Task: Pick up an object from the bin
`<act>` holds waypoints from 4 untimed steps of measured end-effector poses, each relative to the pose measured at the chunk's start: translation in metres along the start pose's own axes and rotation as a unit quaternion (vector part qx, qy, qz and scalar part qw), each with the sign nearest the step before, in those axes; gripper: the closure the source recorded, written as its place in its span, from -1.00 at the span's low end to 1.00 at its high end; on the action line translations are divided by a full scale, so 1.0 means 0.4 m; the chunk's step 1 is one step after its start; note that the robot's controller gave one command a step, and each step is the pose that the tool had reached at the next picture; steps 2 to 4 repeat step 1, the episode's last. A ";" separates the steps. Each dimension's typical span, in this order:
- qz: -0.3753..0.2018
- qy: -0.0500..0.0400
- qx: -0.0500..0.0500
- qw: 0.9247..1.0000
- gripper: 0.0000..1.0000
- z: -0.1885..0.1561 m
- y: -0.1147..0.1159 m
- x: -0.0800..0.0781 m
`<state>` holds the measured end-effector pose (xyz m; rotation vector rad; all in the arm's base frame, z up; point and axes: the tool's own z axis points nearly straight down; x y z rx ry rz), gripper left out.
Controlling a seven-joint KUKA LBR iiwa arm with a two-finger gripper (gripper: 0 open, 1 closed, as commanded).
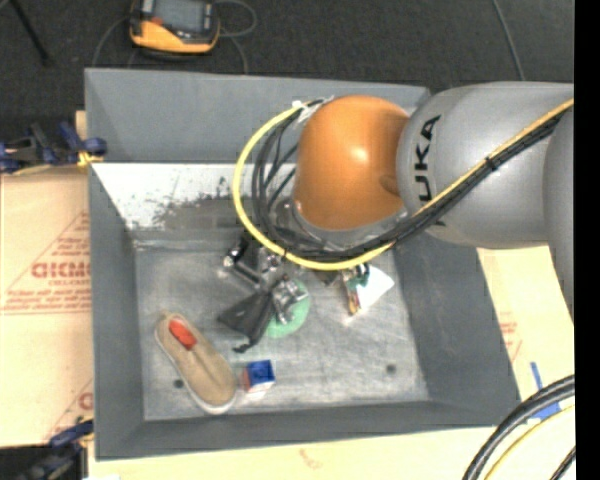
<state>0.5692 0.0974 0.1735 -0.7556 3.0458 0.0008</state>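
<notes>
My gripper [267, 274] is low in the middle of the bin, mostly hidden under the arm's orange cover. Right below it lies a green round disc [292, 315], partly covered. A black angular piece [243, 318] lies against the disc's left side; whether it is part of the gripper I cannot tell. A white packet with green and red print [367, 289] lies just right of the gripper. Towards the front left rests a tan oval brush-like thing [200, 366] with a red piece [183, 334] on its far end. A small blue block [261, 372] sits beside its near end.
The arm comes in from the right and covers the bin's back right part. Bare bin floor shows at the front right and along the left wall.
</notes>
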 end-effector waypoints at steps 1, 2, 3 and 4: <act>-0.013 -0.002 0.001 1.000 1.00 -0.083 0.047 0.022; -0.013 -0.002 0.001 1.000 1.00 -0.083 0.047 0.022; -0.013 -0.002 0.001 1.000 1.00 -0.083 0.047 0.022; -0.013 -0.002 0.001 1.000 1.00 -0.083 0.047 0.022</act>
